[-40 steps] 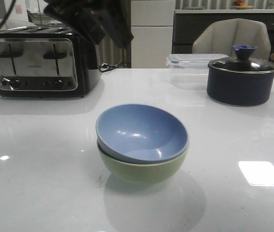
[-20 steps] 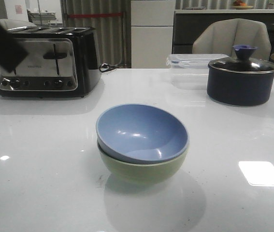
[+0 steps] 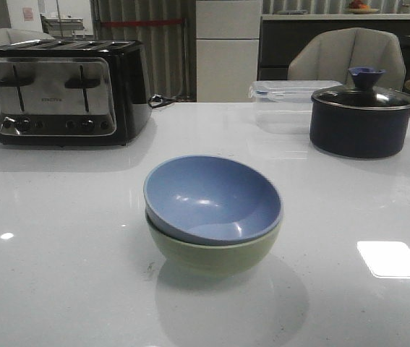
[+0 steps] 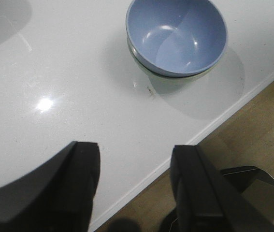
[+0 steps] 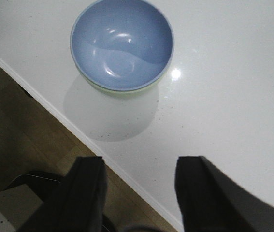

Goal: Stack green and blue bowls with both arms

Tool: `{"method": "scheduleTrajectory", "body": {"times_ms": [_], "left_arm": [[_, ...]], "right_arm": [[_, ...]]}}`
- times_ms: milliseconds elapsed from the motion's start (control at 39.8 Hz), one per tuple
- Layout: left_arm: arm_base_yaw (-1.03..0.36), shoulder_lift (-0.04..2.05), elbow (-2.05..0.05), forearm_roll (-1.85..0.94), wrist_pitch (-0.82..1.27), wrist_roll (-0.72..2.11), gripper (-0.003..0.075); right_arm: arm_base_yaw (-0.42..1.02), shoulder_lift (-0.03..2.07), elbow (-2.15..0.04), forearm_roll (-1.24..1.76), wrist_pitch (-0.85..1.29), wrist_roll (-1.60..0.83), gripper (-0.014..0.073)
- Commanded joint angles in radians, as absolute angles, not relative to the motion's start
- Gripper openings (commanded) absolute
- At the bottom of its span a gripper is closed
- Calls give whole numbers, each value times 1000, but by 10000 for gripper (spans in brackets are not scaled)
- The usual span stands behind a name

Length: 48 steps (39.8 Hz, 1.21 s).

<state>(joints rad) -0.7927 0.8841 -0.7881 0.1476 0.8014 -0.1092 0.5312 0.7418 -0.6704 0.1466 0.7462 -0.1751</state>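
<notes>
The blue bowl (image 3: 210, 198) sits nested inside the green bowl (image 3: 212, 254) in the middle of the white table, slightly tilted. Neither arm shows in the front view. In the left wrist view the blue bowl (image 4: 177, 36) lies far from my left gripper (image 4: 136, 152), which is open and empty over the table's front edge; only a sliver of the green bowl (image 4: 202, 73) shows under it. In the right wrist view the blue bowl (image 5: 121, 43) sits on the green bowl's rim (image 5: 122, 92), well away from my right gripper (image 5: 139, 166), which is open and empty over the table edge.
A black and steel toaster (image 3: 63, 90) stands at the back left. A dark navy lidded pot (image 3: 364, 116) stands at the back right, with a clear plastic container (image 3: 284, 105) beside it. The table's front edge (image 4: 214, 123) borders a wooden floor.
The dark left arm, high at the back left one second ago and at the left edge half a second ago, has left the front view. The stacked bowls have not moved.
</notes>
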Motion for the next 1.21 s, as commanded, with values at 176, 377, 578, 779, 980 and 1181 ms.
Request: {"method": "scheduleTrajectory", "body": {"times_ms": [176, 377, 578, 779, 980, 1181], "left_arm": [[-797, 875, -816, 159, 720, -121, 294], [-797, 875, -816, 159, 720, -121, 122], [-797, 875, -816, 159, 718, -121, 93], [-797, 875, -816, 159, 718, -121, 93], [-797, 875, -816, 159, 718, -121, 93], [-799, 873, -816, 162, 716, -121, 93]], "right_arm": [[524, 735, -698, 141, 717, -176, 353], [524, 735, -698, 141, 723, -176, 118], [524, 735, -698, 141, 723, -176, 52], [524, 735, -698, 143, 747, -176, 53], [524, 735, -698, 143, 748, -176, 53], [524, 735, -698, 143, 748, -176, 53]]}}
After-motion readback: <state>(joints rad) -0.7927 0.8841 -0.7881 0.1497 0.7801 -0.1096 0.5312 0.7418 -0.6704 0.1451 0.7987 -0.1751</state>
